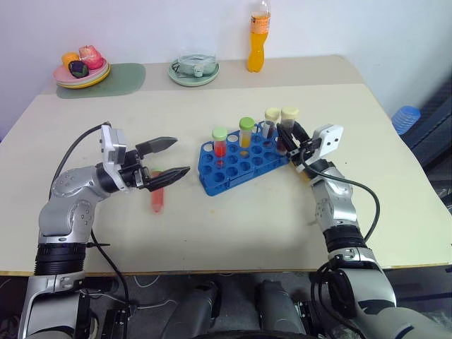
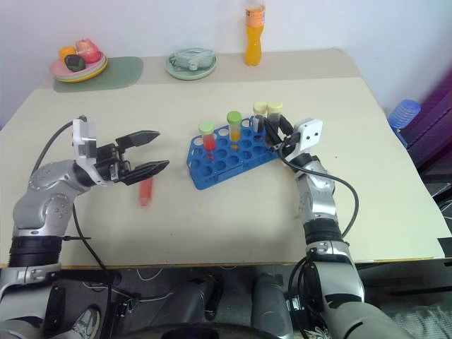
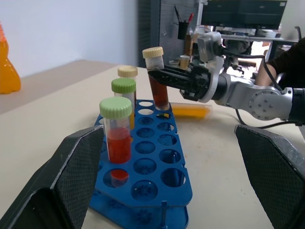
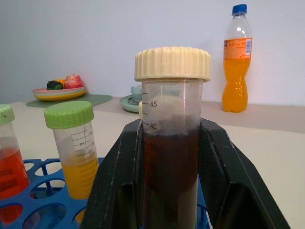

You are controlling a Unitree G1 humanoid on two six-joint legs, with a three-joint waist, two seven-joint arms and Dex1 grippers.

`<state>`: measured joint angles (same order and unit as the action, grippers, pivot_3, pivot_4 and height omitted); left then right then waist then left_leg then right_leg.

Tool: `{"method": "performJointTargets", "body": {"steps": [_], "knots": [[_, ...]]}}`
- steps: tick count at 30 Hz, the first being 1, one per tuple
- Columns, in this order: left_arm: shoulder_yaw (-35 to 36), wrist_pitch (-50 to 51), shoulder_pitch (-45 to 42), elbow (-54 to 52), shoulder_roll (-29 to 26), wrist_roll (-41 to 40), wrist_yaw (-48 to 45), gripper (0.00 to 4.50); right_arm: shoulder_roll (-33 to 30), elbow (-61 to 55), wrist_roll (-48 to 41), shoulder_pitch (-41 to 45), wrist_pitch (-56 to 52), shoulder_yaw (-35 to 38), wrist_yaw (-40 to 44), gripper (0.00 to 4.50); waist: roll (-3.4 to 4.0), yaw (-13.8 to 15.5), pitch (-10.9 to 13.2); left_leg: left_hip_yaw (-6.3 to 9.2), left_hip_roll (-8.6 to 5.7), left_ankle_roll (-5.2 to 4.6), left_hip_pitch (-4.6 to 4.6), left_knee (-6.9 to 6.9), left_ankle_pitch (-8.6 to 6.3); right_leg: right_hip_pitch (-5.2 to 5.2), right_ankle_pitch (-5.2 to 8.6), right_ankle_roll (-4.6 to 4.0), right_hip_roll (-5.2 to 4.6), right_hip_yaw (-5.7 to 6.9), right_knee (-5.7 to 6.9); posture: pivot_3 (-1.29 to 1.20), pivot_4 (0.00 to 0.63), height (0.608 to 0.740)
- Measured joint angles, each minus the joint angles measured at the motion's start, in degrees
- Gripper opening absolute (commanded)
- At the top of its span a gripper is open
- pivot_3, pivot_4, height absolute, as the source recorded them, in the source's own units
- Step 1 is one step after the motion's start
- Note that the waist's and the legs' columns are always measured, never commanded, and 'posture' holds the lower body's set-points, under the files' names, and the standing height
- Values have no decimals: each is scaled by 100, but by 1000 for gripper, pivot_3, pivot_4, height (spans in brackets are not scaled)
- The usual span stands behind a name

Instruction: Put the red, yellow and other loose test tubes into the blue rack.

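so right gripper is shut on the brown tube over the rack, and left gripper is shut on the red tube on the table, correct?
Not quite. The right gripper is shut on the brown tube at the rack, but the left gripper is open and holds nothing. The left eye view shows its fingers spread above the red tube, which lies loose on the table.

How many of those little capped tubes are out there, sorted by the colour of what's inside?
Red tubes: 2, one standing in the rack at, one lying on the table at
Yellow-orange tubes: 2, one standing, one lying to the right of the rack
Brown tube: 1, held in the right pincer
Grey tube: 1, standing
Total: 6
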<state>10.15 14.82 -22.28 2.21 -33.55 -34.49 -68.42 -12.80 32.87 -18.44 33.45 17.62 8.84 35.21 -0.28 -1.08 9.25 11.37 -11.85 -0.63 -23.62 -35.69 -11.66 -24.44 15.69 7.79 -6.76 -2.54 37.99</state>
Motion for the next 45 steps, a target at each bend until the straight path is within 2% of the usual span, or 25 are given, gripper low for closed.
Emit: {"method": "performJointTargets", "body": {"steps": [3, 7, 15, 21, 26, 30, 32, 36, 45], "knots": [[0, 0, -1, 0, 1, 0, -6, 4500, 81, -1, -112, -48, 8, 73, 69, 2384, 0, 0, 0, -1, 3, 0, 1, 5, 0, 0, 0, 0, 1, -2, -1, 0, 150, 740], [-6, 0, -7, 1, 1, 0, -13, 4500, 227, 4, -44, -154, 204, 59, 27, 4393, 0, -17, 0, -15, 16, 1, 9, 17, 0, -3, -2, -4, 9, -8, -1, 0, 150, 740], [-7, -2, -7, 1, 3, 0, -12, 4500, 175, -155, 289, -408, 361, -72, -147, 4458, 0, -7, 0, -25, 26, 2, 14, 25, 0, -5, -6, -10, 24, -15, -3, 0, 150, 740], [-20, -10, 0, 0, 30, 1, -5, 4500, -341, -1427, 496, -740, -486, -273, -210, 4458, 0, 14, 0, -28, 31, 4, 16, 37, 1, -9, -6, -11, 24, -18, -5, 0, 150, 740], [-31, -42, 81, 2, 73, 5, -10, 4500, -1085, -3106, 558, -1469, -1980, -351, -274, 4458, 0, 45, 0, -31, 32, 2, 16, 42, -1, -10, -6, -12, 20, -24, -8, 0, 150, 740], [-101, -154, 142, 53, 102, 42, -115, 4500, -1842, -4299, 336, -1701, -4211, -276, -477, 4458, 0, 39, 0, -36, 38, -28, 16, 43, -18, -12, -9, -18, 21, -27, -9, 0, 150, 740], [-185, -212, 144, 116, 112, 91, -190, 4500, -2173, -4537, 162, -1575, -5318, -212, -558, 4458, -1, 43, 0, -42, 41, -29, 15, 43, -19, -11, -10, -19, 20, -27, -12, 0, 150, 740], [-283, -295, 123, 250, 188, 147, -262, 4500, -2497, -4493, 18, -1081, -6516, -245, -542, 4458, -2, 37, 1, -48, 46, -35, 14, 44, -22, -9, -11, -19, 19, -27, -23, 0, 150, 740], [-421, -415, 31, 403, 296, 174, -374, 4500, -3027, -2723, 139, 790, -8215, -1124, -153, 4458, -4, 41, 2, -52, 48, -40, 11, 45, -25, 0, -15, -21, 19, -26, -53, 0, 150, 740]]}}
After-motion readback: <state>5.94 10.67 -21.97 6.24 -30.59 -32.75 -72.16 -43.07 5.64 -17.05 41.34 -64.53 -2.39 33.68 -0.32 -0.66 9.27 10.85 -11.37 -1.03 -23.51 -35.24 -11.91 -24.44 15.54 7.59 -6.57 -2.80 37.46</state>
